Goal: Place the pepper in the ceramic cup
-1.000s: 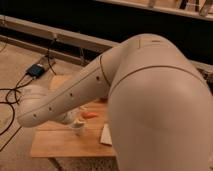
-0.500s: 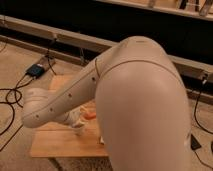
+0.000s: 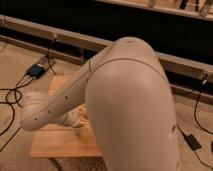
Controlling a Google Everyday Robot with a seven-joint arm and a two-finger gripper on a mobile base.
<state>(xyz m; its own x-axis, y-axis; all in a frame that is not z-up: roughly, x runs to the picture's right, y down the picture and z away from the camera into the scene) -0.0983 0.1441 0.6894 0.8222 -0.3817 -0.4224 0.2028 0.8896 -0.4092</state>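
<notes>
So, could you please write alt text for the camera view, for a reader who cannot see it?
A large cream robot arm fills most of the frame, reaching down to a small wooden table. The gripper, well above the tabletop, is mostly hidden behind the arm. Black cables trail across the floor at left.

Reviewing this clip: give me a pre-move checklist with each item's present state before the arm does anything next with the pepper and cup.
1. Hand located: ok; the hand is well above the wooden table, under the arm.
2. Hand closed: ok; it is shut.
3. Pepper held: cannot tell; an orange patch shows beside the hand, but the arm hides most of it.
4. Ceramic cup position: cannot tell; the arm blocks that part of the table.
5. Floor cables away from the table: ok.
</notes>
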